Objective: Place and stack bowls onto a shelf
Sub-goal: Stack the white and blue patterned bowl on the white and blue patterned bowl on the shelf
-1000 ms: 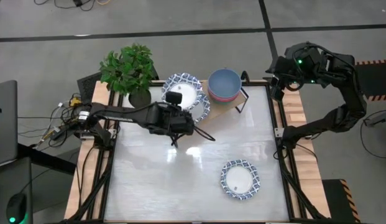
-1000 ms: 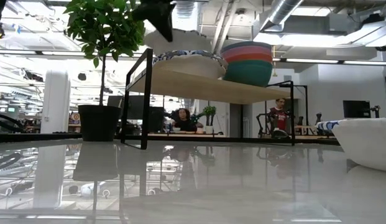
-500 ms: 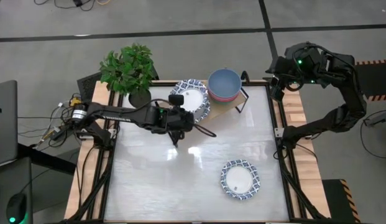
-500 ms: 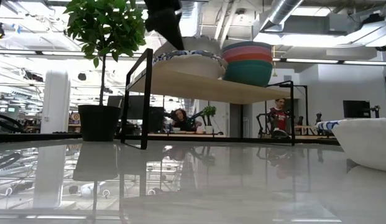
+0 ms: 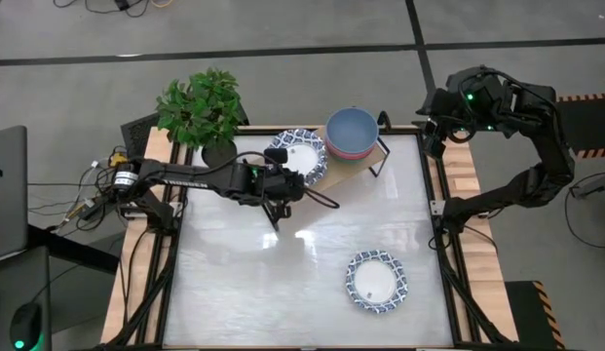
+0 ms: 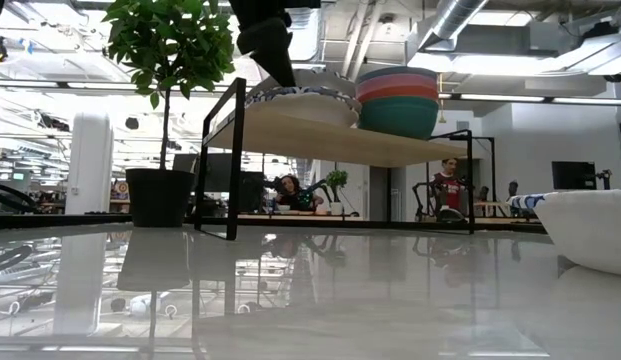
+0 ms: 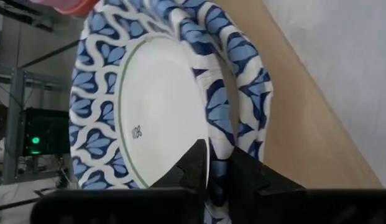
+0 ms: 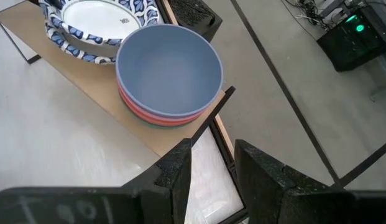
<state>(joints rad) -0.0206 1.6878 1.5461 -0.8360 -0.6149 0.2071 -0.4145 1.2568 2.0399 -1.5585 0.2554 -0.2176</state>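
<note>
The light-wood shelf (image 5: 365,162) stands at the table's far edge. On its right end sits a stack of a blue bowl (image 5: 353,132) over pink-red and green ones (image 6: 398,100). To their left are stacked white bowls with blue patterned rims (image 5: 302,156). My left gripper (image 7: 219,171) is just starting to open on the top one, at its near side. Another patterned bowl (image 5: 376,280) rests on the table, near right. My right gripper (image 8: 211,168) hovers open beyond the shelf's right end. My left gripper is at the top patterned bowl's rim (image 7: 211,146) on its near side, one finger inside the bowl and one outside. The fingers (image 6: 277,55) come slanting down from the near side. The bowl sits nested in the patterned bowl below (image 7: 248,99), on the shelf.
A potted plant (image 5: 203,109) stands at the shelf's left end, close to my left arm. Black metal end frames (image 6: 233,150) rise at the shelf's ends. The tabletop's middle and near left (image 5: 244,283) hold nothing. People sit in the room beyond the table.
My left gripper has moved right along the shelf and down, carrying the patterned bowl onto the patterned one below. The bowl now sits nested and nearly level where it stood offset before. The gripper has just begun to open at the rim.
</note>
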